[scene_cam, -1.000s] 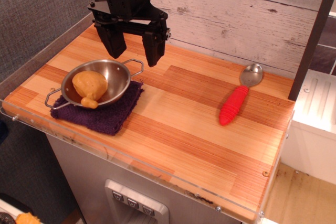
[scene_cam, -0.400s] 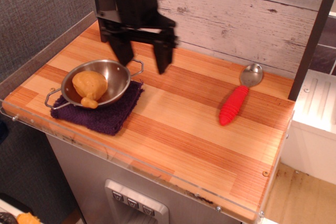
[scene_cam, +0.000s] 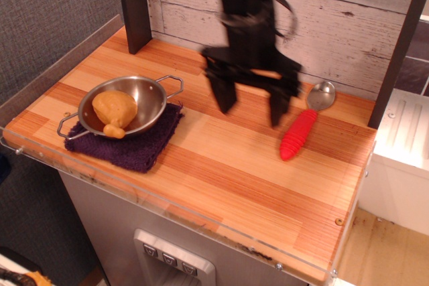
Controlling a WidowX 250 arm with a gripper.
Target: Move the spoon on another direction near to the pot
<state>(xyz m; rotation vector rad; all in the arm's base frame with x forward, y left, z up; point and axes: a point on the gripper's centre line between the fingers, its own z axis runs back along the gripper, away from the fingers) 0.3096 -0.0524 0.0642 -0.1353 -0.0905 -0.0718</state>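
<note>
Spoon (scene_cam: 303,124) lies flat on the bench (scene_cam: 221,165), right side, bowl toward the back wall, well apart from the pot (scene_cam: 124,104) on its purple cloth (scene_cam: 131,145). Tool (scene_cam: 251,106) hangs open just left of the spoon, holding nothing; it's motion-blurred, so exact height is unclear. Spoon looks light and stiff. Metal bowl prob. slippery; ribbed red handle mid-length is the better hold.
</note>
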